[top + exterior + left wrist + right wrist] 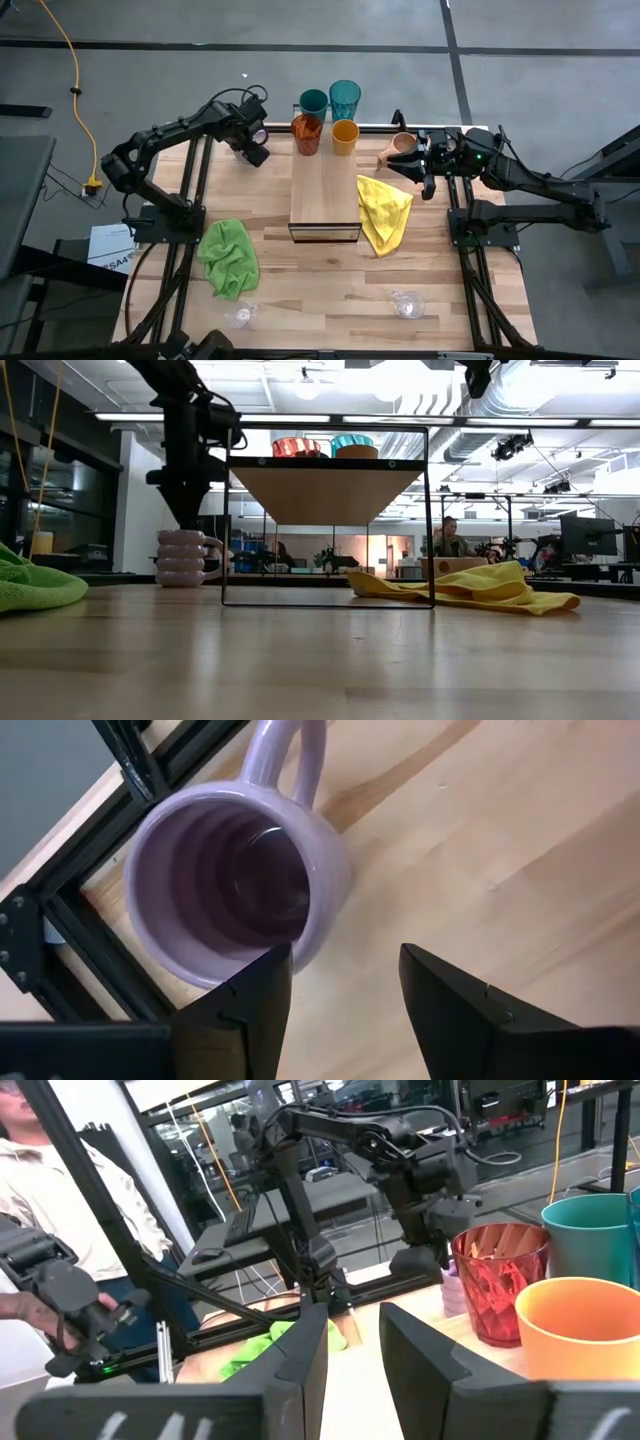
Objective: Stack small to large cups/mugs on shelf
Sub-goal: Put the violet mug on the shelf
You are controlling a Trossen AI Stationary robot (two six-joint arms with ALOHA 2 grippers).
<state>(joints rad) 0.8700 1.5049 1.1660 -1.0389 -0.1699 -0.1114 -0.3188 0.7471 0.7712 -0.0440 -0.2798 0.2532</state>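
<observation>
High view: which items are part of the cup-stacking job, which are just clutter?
Job items:
shelf
two teal tumblers
amber tumbler
orange cup
tan mug
lavender mug
two clear glasses

Clutter:
yellow cloth
green cloth

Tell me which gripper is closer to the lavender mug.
Left. The left gripper hangs directly above the lavender mug, fingers open; the right gripper sits across the shelf, by the tan mug.
</observation>
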